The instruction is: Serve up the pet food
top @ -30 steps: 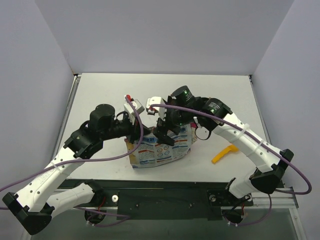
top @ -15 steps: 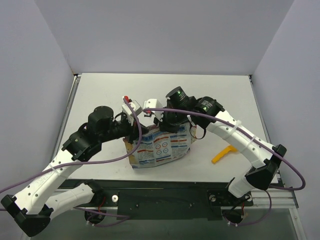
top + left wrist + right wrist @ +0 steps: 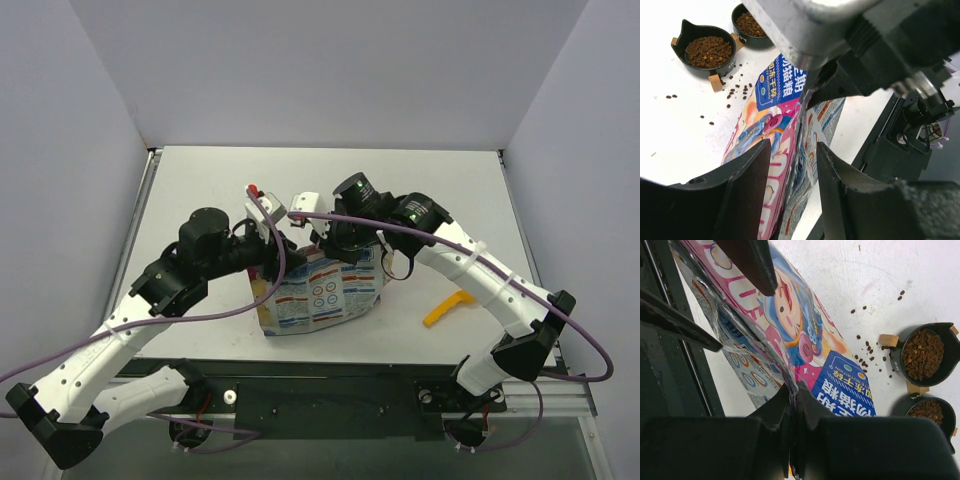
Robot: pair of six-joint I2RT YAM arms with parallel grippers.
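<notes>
The pet food bag (image 3: 330, 297) stands upright near the table's front, its pink colourful front (image 3: 771, 125) facing the far side. My right gripper (image 3: 794, 387) is shut on the bag's top edge (image 3: 790, 371). My left gripper (image 3: 794, 147) is open, its two fingers straddling that same top edge further along, with a gap on each side. In the top view both grippers meet over the bag, left gripper (image 3: 272, 266) and right gripper (image 3: 336, 256). Brown kibble fills two black bowls (image 3: 709, 51) (image 3: 751, 22) beyond the bag.
Loose kibble pellets (image 3: 735, 90) lie scattered on the white table between the bag and the bowls. A yellow-orange scoop (image 3: 447, 308) lies to the right of the bag. The table's dark front edge (image 3: 330, 375) runs close in front of the bag.
My right gripper has moved a little and shut on the bag's top edge. My left gripper, shut on that edge before, has opened.
</notes>
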